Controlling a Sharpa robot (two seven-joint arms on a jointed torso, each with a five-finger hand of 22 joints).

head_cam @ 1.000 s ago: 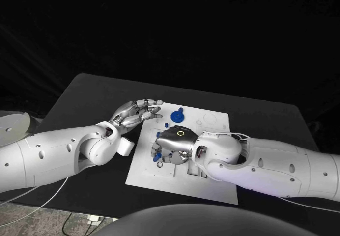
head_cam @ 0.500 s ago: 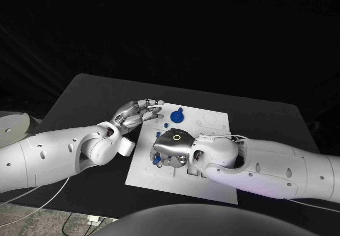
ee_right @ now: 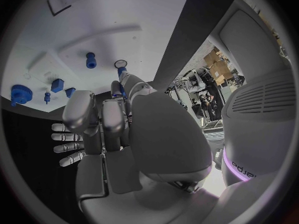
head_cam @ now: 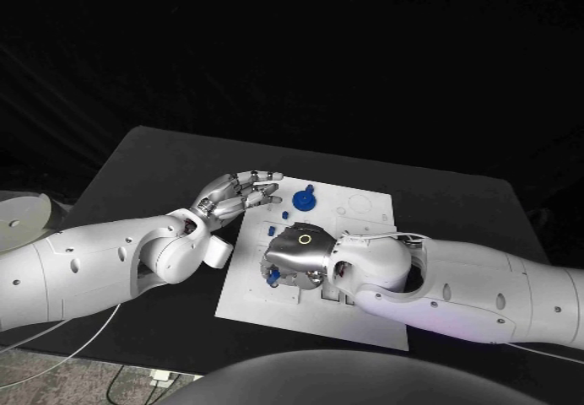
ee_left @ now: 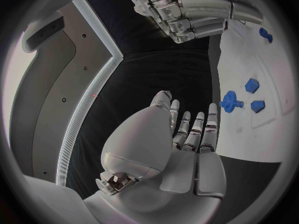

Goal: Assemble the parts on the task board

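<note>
Black table (head_cam: 146,160) under white board (head_cam: 365,312). On board: blue gear (head_cam: 303,200) near far edge, small blue parts (ee_right: 62,87) beside it. Left hand (head_cam: 237,192) at board's left edge, fingers spread, holding nothing. Right hand (head_cam: 296,251) low over board's middle, fingers curled around a blue peg (ee_right: 122,79).

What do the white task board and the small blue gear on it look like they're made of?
The task board looks like matte white plastic, though painted metal is possible: flat, even, with cut recesses and no glare. The blue gear looks like moulded or printed plastic, with uniform saturated colour and a dull surface.
</note>
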